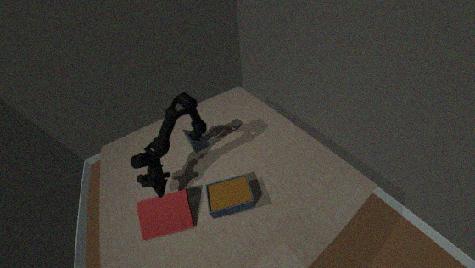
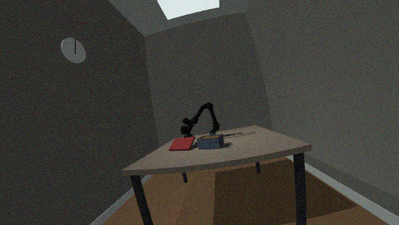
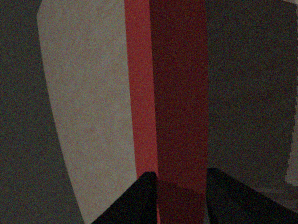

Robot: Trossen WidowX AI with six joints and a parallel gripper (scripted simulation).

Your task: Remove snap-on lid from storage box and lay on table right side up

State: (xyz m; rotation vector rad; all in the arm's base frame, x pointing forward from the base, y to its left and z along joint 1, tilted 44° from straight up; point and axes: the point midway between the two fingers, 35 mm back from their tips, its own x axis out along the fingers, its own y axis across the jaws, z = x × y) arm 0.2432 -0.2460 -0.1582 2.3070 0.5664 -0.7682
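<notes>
The storage box [image 1: 232, 209] [image 2: 210, 142] is blue and stands upright and open on the table [image 1: 297, 187] [image 2: 246, 149], with an orange-yellow surface showing inside its rim. The red lid [image 1: 166, 215] [image 2: 182, 144] [image 3: 180, 95] is off the box, to its left in the top and exterior views. My gripper [image 1: 161, 195] [image 2: 188, 136] [image 3: 180, 180] is shut on the lid's edge nearest the arm. The lid is tilted, with the held edge higher and the far edge low. Its shadow falls on the table between lid and box. Whether the far edge touches the table cannot be told.
The arm's base [image 1: 196, 136] stands toward the back of the table, and the arm arches over to the lid. The table's left edge is near the lid in the top view. The box stands close to the lid's right side, separated by a narrow gap.
</notes>
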